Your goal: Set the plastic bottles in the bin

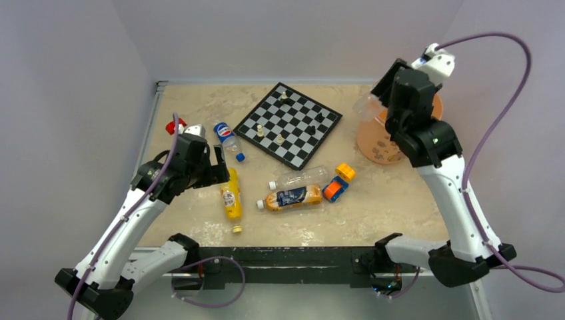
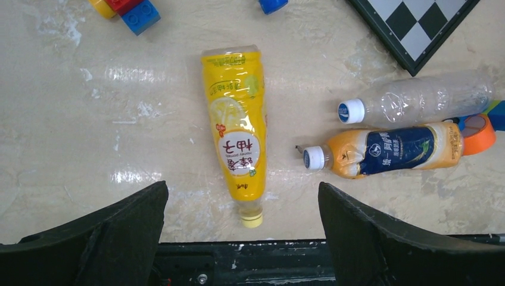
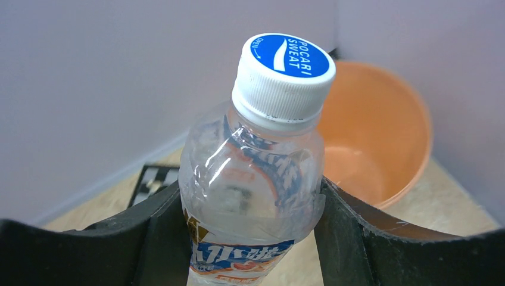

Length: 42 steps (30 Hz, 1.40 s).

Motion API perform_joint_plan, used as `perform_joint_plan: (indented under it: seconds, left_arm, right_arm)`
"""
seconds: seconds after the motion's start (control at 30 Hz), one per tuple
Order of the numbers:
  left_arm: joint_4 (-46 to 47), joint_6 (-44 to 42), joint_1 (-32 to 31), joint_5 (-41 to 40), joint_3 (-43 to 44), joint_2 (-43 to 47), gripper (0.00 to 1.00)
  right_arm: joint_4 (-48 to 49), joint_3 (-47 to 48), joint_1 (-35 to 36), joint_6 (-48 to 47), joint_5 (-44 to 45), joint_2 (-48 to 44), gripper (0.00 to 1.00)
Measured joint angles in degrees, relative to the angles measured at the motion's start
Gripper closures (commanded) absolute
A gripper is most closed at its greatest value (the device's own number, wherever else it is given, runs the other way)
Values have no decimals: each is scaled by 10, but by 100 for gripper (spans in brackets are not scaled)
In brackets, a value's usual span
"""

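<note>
right gripper (image 3: pixel 250 229) clamped on a clear, crinkled, blue-and-white-capped bottle (image 3: pixel 256 161) near the orange bin (image 3: pixel 381 113); left gripper (image 2: pixel 242 199) spread.

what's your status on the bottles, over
Right gripper shut on Pocari bottle, near bin, not in. Left gripper open over yellow bottle. Nothing seen blocking.

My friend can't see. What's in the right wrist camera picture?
The right claw grips a clear bottle with a white and blue cap. Behind it, to the right, is the open orange bin, with no bottle showing inside. A corner of a chessboard peeks out at lower left.
</note>
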State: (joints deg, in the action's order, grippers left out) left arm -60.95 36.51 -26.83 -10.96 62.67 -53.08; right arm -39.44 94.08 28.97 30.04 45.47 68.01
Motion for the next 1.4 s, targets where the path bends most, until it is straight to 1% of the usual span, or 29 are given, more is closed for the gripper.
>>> perform_joint_plan:
  seconds: [0.1,0.2,0.27,0.3,0.33,0.37,0.4,0.5,0.63,0.77,0.83,0.93,1.0,1.03,1.13,1.2,1.3,1.4]
  left_arm:
    - [-21,19,0,-10,4,-5,0]
    - [-42,39,0,-14,9,-19,0]
    - [-47,53,0,-12,7,-23,0]
    - [-47,60,0,-11,2,-22,0]
    - [-47,64,0,-10,-3,-20,0]
    - [-47,66,0,-8,-7,-17,0]
    - [-47,70,0,-6,-13,-14,0]
    - [-48,75,0,0,-22,-12,0]
    - [-47,75,0,3,-22,-11,0]
    - [-47,74,0,3,-22,-3,0]
    - [-47,74,0,3,-22,2,0]
    - [-46,73,0,3,-22,7,0]
    - [-45,72,0,3,-22,8,0]
    - [-45,72,0,2,-22,9,0]
    - [-42,63,0,4,-22,10,0]
    - [-39,55,0,7,-22,10,0]
    - [-38,44,0,7,-22,12,0]
    - [-38,42,0,5,-22,16,0]
  right_arm:
    - [25,29,-97,-51,-8,30,49]
    - [52,56,-179,-78,-33,62,48]
    - [62,62,-216,-88,-46,79,44]
    - [68,63,-228,-91,-47,87,37]
    - [72,63,-238,-95,-48,96,21]
    - [76,63,-245,-98,-47,106,9]
    - [79,63,-249,-102,-47,116,5]
    - [85,63,-250,-115,-45,149,2]
    - [78,63,-250,-126,-45,181,1]
    - [64,67,-250,-132,-56,176,1]
    - [58,68,-246,-131,-93,158,1]
    - [58,47,-209,-130,-128,103,1]
    - [63,4,-140,-130,-146,49,1]
    - [70,-26,-95,-129,-158,23,1]
    - [78,-102,-1,-127,-201,-16,1]
    - [88,-160,45,-125,-221,-28,1]
    - [147,-286,112,-138,-254,-35,1]
    - [210,-426,160,-180,-325,-60,1]
